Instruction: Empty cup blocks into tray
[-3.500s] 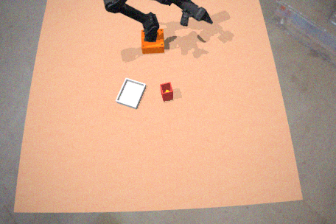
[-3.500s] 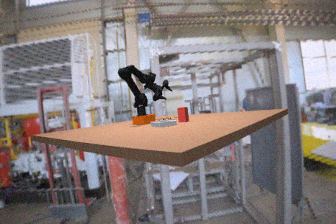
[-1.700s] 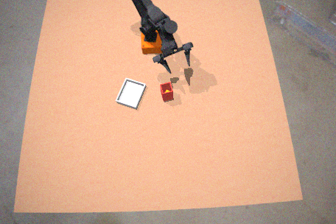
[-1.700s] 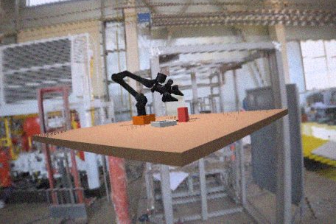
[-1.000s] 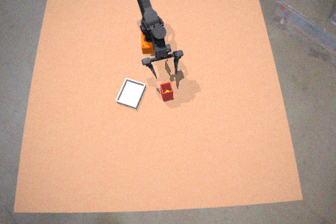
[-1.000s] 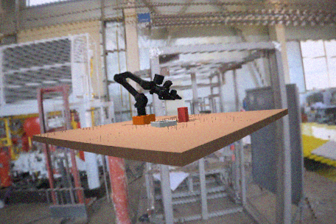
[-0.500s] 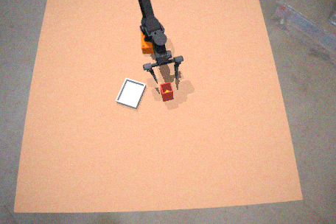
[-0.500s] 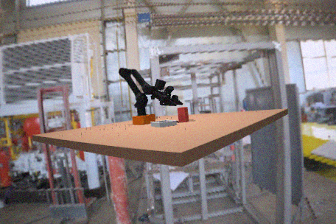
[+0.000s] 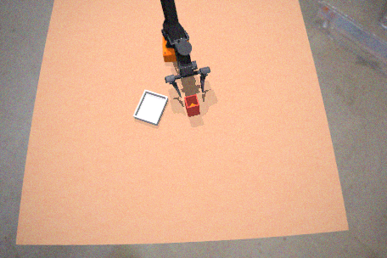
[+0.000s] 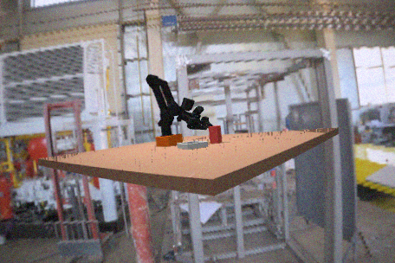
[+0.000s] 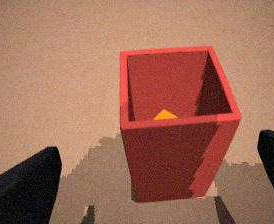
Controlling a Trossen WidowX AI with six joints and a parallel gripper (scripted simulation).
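The desk (image 9: pixel 106 180) (image 10: pixel 173 165) is the base surface and carries all task parts. The arm (image 9: pixel 170 12) (image 10: pixel 161 97) reaches across it from an orange block-shaped base (image 9: pixel 169 56) (image 10: pixel 169 140).

The white tray (image 9: pixel 140 116) (image 10: pixel 192 145) lies flat beside the cup, with a gap between the two. It is well inside the desk edges, and no other object stands between it and the cup.

The pincer (image 9: pixel 190 93) (image 11: pixel 161 149) is released: its fingers stand wide apart with nothing gripped. It points obliquely down toward the cup.

The red cup (image 9: pixel 193 109) (image 10: pixel 215 134) (image 11: pixel 173 162) stands upright on the desk, just ahead of the pincer. Its long axis is vertical. In the wrist view it lies between the lines of the two fingers, somewhat nearer the right-hand side of that view, with visible room on both flanks. Only one arm is present; no choice of arm applies.

One orange block (image 11: pixel 165 115) shows inside the cup; any others are hidden by the front wall.

Judgement: the current step is the approach. The next move calls for a forward advance until the fingers flank the side walls, then closure. Keep the fingers centred; an off-centre advance could push or topple the cup.
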